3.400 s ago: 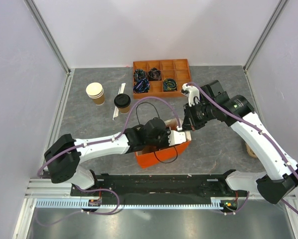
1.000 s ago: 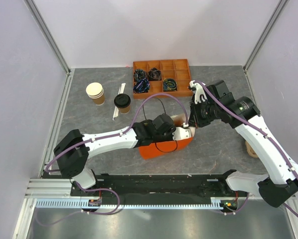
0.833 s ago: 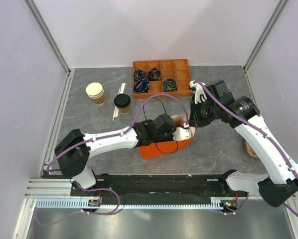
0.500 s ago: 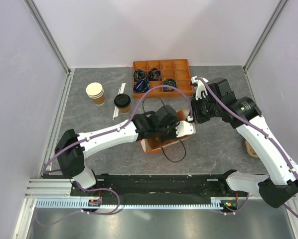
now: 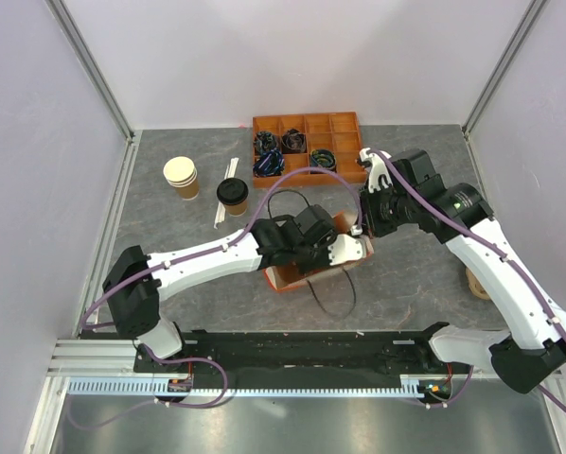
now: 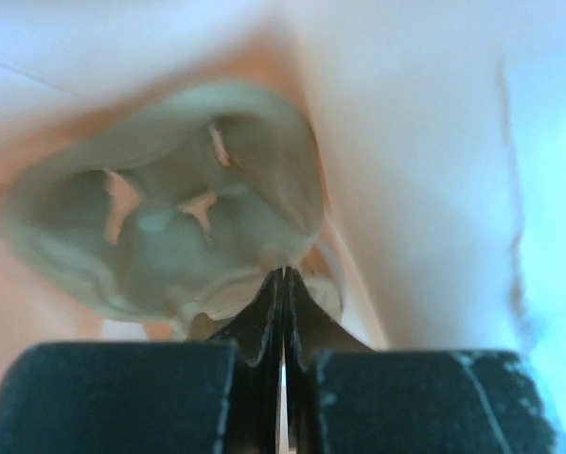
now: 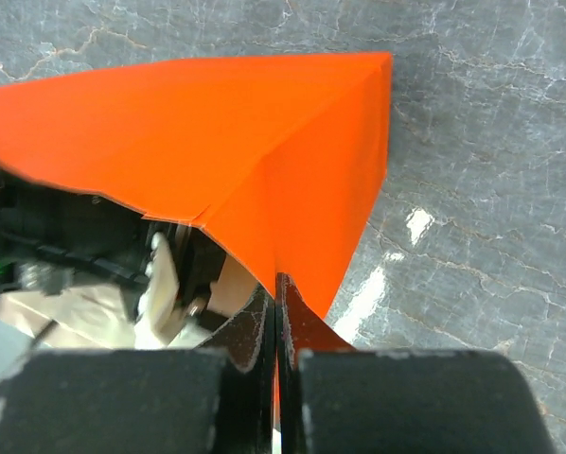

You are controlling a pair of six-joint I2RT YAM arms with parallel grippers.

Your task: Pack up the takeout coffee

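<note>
The takeout coffee [image 5: 232, 196], a tan cup with a black lid, stands at the back left, apart from both grippers. An orange paper bag [image 5: 288, 277] sits mid-table. My left gripper [image 5: 349, 248] is down inside the bag and shut, seemingly on the edge of an insert. In the left wrist view the gripper [image 6: 284, 274] faces the pale inside of the bag, where this grey-green moulded insert [image 6: 160, 236] lies. My right gripper [image 5: 362, 225] is shut on the bag's rim. The right wrist view shows the gripper [image 7: 276, 284] pinching the orange bag [image 7: 264, 142].
A stack of lidless tan cups [image 5: 181, 177] stands left of the coffee, with a white wrapped stick [image 5: 224, 196] between them. An orange compartment tray [image 5: 344, 124] with dark items is at the back. The bag's black handle loop [image 5: 332, 288] hangs from its rim. A tan object [image 5: 474, 282] lies far right.
The bag has been tilted, so less of its orange face shows. Both grippers moved slightly away from the near edge, still holding it.
</note>
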